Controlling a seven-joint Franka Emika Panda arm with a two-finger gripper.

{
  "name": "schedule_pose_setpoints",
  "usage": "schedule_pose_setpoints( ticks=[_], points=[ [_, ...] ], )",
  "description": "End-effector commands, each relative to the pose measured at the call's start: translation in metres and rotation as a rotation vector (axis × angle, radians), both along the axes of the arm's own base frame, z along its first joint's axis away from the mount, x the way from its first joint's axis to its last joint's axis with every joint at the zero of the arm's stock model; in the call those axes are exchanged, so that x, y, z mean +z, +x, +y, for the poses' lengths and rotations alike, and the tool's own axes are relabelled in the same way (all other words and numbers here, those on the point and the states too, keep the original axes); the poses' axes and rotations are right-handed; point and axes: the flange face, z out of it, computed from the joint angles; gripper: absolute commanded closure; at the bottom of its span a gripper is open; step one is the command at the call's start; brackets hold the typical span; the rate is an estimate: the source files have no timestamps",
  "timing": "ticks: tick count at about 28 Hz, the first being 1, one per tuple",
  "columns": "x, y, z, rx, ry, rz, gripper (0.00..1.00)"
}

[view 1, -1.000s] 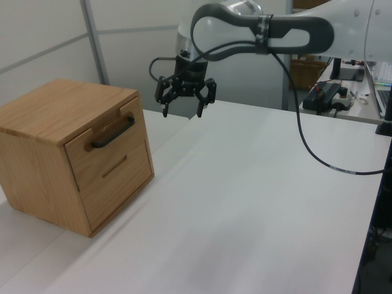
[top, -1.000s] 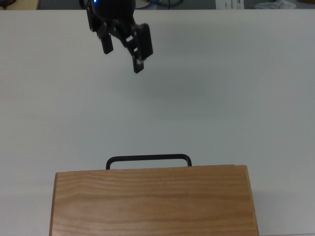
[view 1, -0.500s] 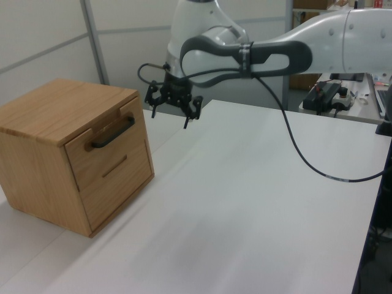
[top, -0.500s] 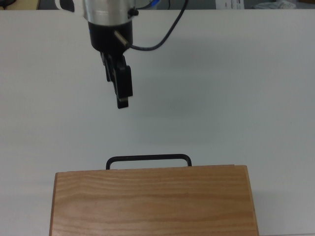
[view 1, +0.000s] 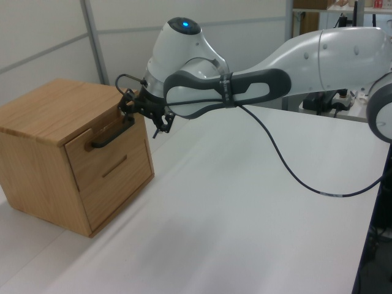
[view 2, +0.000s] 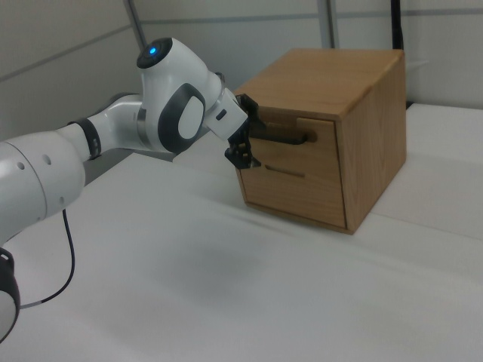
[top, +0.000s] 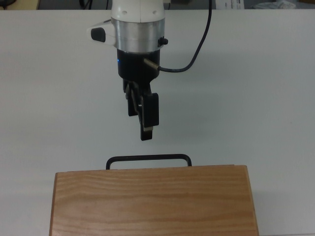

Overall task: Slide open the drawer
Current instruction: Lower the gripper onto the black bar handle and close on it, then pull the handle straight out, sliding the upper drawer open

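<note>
A wooden cabinet stands at the near edge of the top view. Its upper drawer sits pushed in and carries a black bar handle. My gripper hovers just in front of the handle, pointing at it. It is open and holds nothing. One finger stands above the bar's level and the other below it. In the top view a small gap of table shows between the lower fingertip and the bar.
Below the drawer is a second front with a groove. The cabinet rests on a white table. A black cable hangs from the arm over the table. Wall panels stand behind the cabinet.
The gripper came from the table's far side toward the cabinet, turned so its fingers stack vertically, and dropped to the handle's height. The drawer has not moved.
</note>
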Motion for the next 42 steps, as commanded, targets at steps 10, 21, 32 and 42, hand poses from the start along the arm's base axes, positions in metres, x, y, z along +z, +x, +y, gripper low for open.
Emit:
schedule_pose_setpoints(
  ticks=[10, 21, 32, 42],
  points=[
    [-0.017, 0.039, 0.016, -0.021, -0.012, -0.106, 0.05],
    [-0.033, 0.042, 0.02, -0.023, -0.027, -0.087, 0.42],
    [-0.039, 0.042, 0.019, -0.016, -0.074, -0.081, 1.0],
    [-0.026, 0.03, 0.016, -0.022, -0.091, -0.079, 1.0]
  ],
)
